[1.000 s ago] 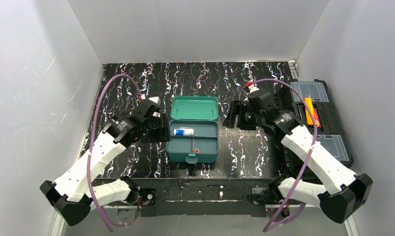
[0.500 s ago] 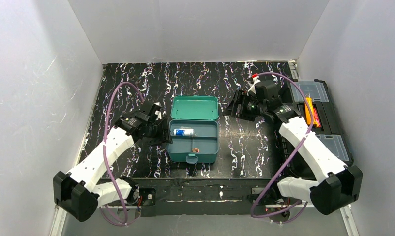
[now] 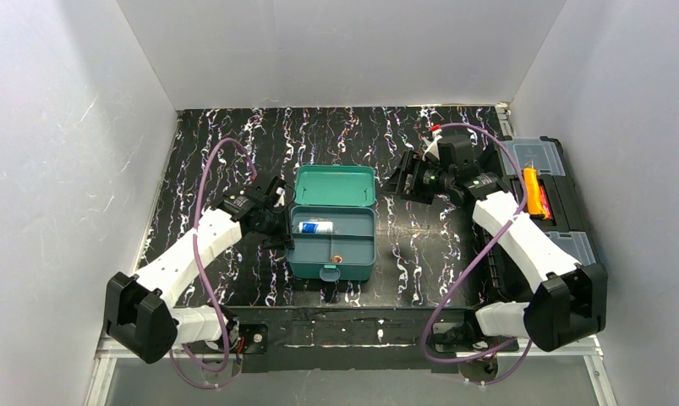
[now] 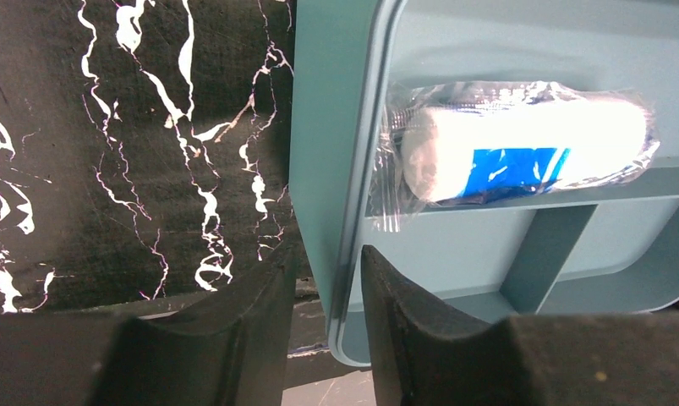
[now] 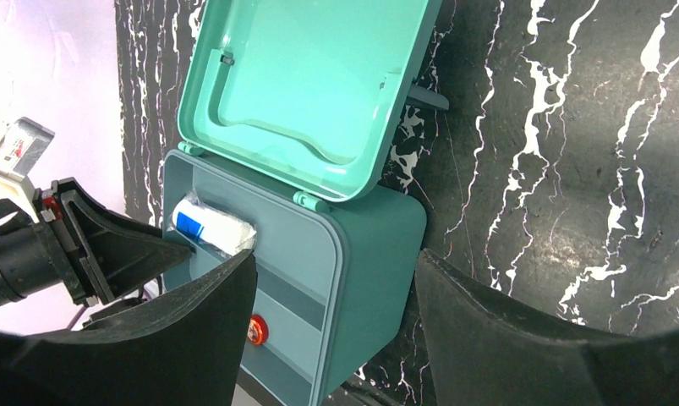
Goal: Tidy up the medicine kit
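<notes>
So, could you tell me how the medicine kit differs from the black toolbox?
The medicine kit is teal and small; the toolbox is black and larger. The kit sits mid-table with its lid open; the toolbox sits at the right edge of the table. Both are rectangular boxes with lids.

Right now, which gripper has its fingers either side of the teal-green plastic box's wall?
The left gripper: its black fingers straddle the left wall of the teal-green plastic box. The right gripper hangs open, clear of it.
</notes>
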